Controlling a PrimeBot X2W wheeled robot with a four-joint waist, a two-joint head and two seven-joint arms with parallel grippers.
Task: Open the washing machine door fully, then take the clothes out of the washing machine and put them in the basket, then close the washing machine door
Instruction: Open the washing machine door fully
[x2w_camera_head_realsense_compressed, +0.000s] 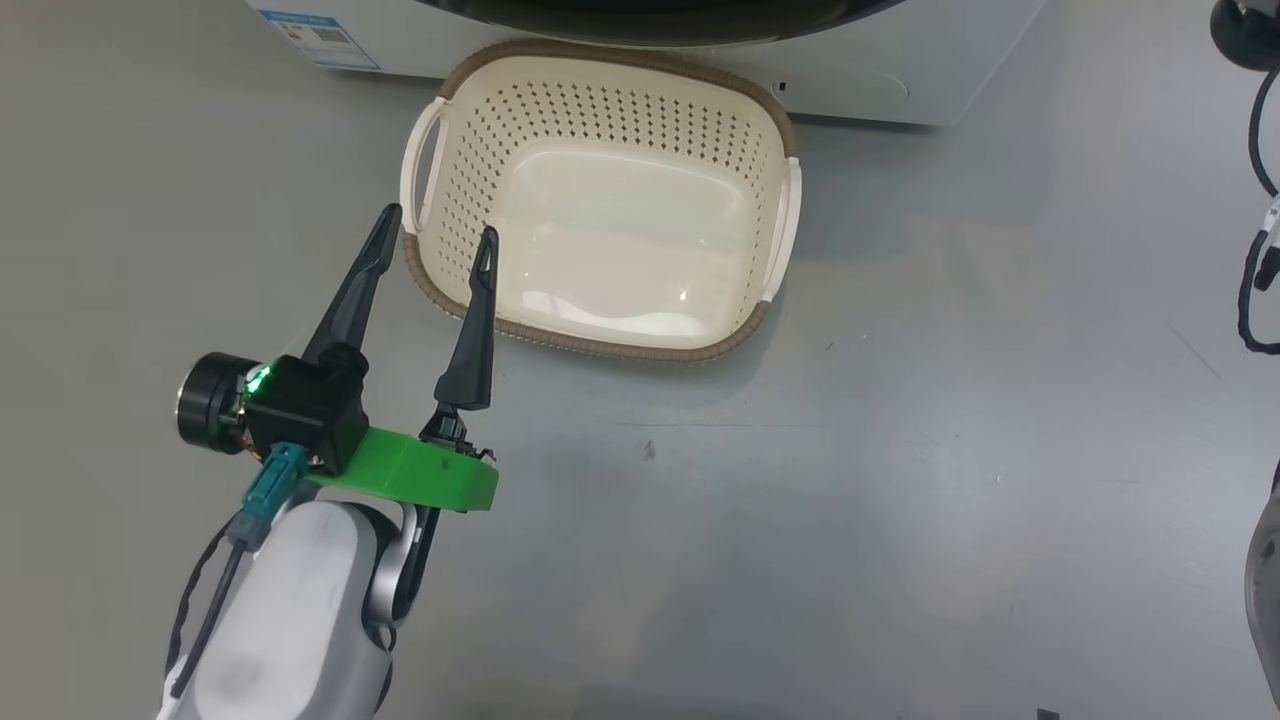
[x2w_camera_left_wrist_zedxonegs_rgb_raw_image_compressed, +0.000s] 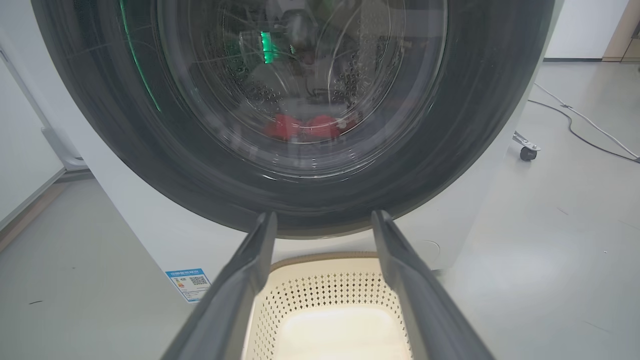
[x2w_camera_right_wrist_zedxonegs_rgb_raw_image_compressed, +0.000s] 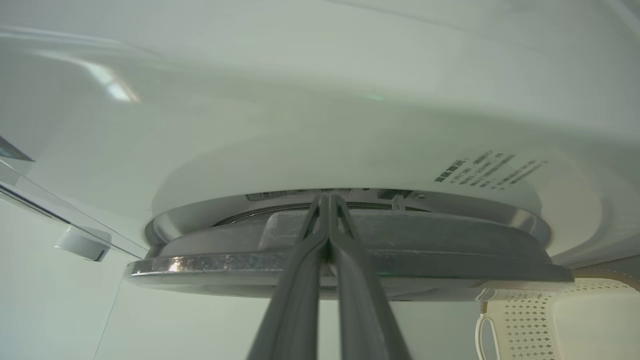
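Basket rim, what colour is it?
Brown, woven-looking rim on a cream basket; the head view shows it best.

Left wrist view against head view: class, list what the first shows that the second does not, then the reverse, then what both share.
Left wrist view, not head view: the washing machine door with its glass bowl, red clothes behind it, a cable and a caster on the floor. Head view, not left wrist view: the basket with its two side handles, the green mount and pale forearm behind the left gripper. Both: the empty basket before the washing machine, the blue label, the left gripper's open fingers.
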